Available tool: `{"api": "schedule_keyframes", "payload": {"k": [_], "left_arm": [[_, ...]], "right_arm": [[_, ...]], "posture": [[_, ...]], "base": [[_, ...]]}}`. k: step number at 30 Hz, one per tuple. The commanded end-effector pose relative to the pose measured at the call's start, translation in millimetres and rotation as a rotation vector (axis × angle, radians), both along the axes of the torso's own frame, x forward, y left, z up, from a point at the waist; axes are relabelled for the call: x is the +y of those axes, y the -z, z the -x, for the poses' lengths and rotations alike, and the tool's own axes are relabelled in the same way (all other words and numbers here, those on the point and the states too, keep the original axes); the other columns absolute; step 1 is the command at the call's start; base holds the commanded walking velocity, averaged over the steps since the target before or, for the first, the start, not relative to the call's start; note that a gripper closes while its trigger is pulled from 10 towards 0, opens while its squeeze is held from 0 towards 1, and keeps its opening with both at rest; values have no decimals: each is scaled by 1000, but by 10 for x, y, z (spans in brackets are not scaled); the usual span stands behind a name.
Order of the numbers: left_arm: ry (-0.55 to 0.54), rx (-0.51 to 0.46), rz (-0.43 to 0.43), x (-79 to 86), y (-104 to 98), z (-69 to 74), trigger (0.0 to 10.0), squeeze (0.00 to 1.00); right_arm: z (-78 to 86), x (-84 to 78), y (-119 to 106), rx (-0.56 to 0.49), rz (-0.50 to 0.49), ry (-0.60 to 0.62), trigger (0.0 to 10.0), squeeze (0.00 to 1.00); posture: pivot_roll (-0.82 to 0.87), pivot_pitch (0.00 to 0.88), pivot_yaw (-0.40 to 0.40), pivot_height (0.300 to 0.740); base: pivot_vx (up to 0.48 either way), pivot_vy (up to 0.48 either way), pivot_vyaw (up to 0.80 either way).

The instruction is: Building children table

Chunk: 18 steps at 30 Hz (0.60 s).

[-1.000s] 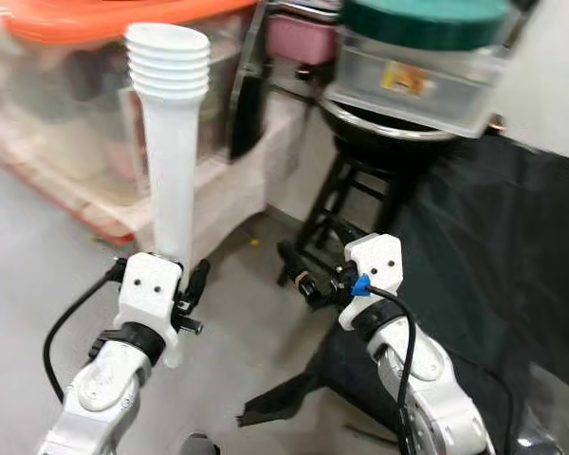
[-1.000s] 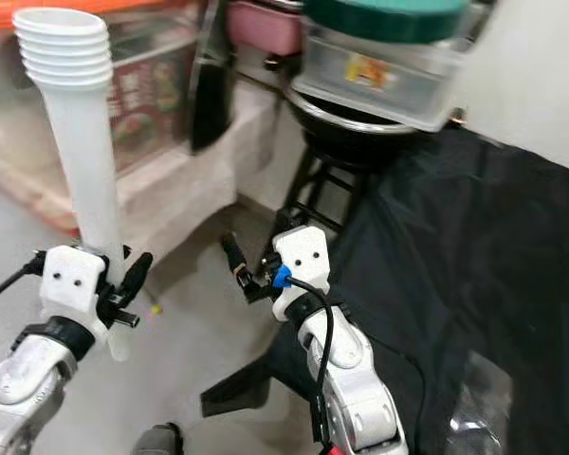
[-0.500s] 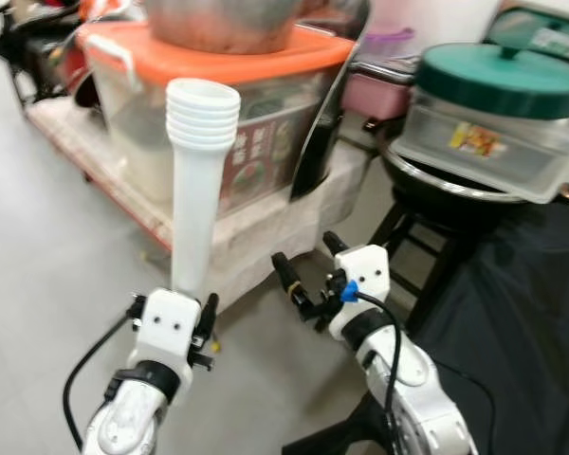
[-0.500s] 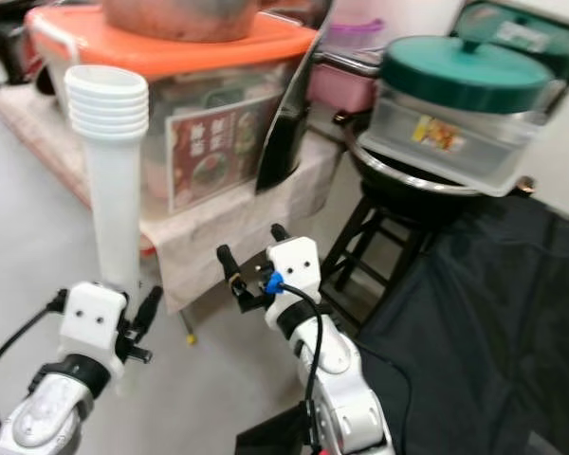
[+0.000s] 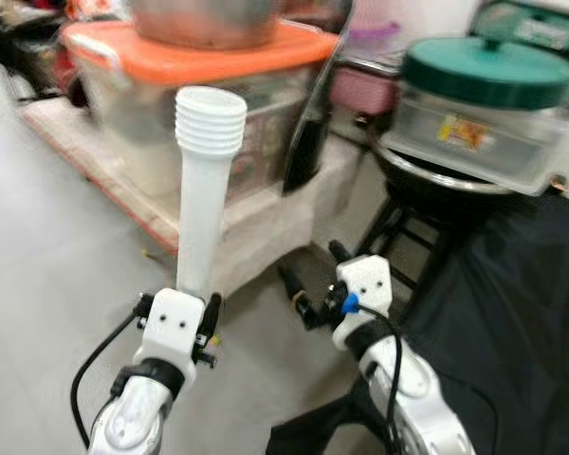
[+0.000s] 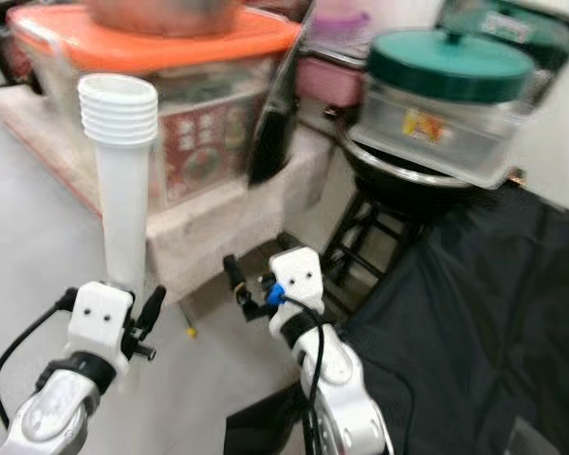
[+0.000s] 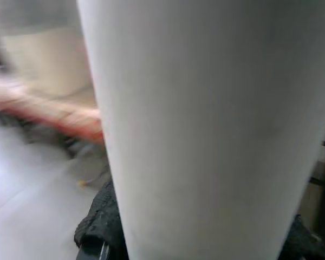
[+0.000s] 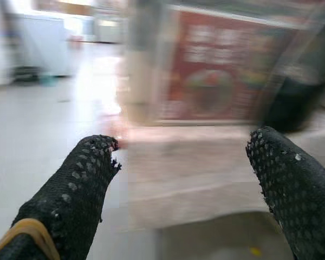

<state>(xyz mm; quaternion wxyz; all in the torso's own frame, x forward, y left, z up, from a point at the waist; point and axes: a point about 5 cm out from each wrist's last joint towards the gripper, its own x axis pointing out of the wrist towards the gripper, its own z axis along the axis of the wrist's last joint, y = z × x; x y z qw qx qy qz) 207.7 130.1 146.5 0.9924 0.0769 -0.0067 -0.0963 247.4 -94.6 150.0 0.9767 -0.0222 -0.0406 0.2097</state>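
A long white plastic table leg (image 5: 201,213) with a ribbed, flared top stands upright in my left gripper (image 5: 185,308), which is shut on its lower end. In the left wrist view the leg (image 7: 206,130) is seen from very close, with black fingertips (image 7: 100,222) at its base. My right gripper (image 5: 313,284) is raised in the middle of the scene, open, with nothing between its two black fingers (image 8: 70,189). It points toward the low covered shelf.
Ahead is a clear storage bin with an orange lid (image 5: 199,57) on a low cloth-covered shelf (image 5: 266,204). To the right a clear box with a green lid (image 5: 493,95) sits on a black stool (image 5: 408,218). Black fabric (image 5: 512,322) lies at right. Grey floor (image 5: 47,275) opens to the left.
The camera has risen and swung between frames, so the whole scene shifted. The white leg stays held in my left gripper and my right gripper stays open.
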Motion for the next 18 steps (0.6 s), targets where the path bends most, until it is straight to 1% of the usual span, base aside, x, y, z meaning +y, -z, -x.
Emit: {"api": "schedule_keyframes", "payload": {"k": [1,3,10,12,14,18], "left_arm": [[-12,-15,-9,8,-2,7,10000,0],[-10,-11,-8,0,12,15,10000,0],[2,-4,-7,-24,28,23,10000,0],[4,1,-6,-31,39,25,10000,0],[4,7,-4,-41,52,28,10000,0],[1,14,-10,-32,80,32,10000,0]], "right_arm": [[16,23,38,9,1,4,10000,0],[39,44,81,25,-2,-1,10000,0],[64,67,114,49,-12,-2,10000,0],[91,90,143,63,-7,-11,10000,0],[130,112,194,98,-18,-13,10000,0],[131,86,199,94,-25,9,10000,0]], "posture": [[104,0,-96,740],[104,0,-96,740],[105,0,-91,740],[105,0,-91,740],[107,0,-89,740],[104,0,-85,740]], "base": [[-300,0,800],[-296,0,800],[-303,0,800],[-304,0,419],[-304,0,0],[-300,0,0]]}}
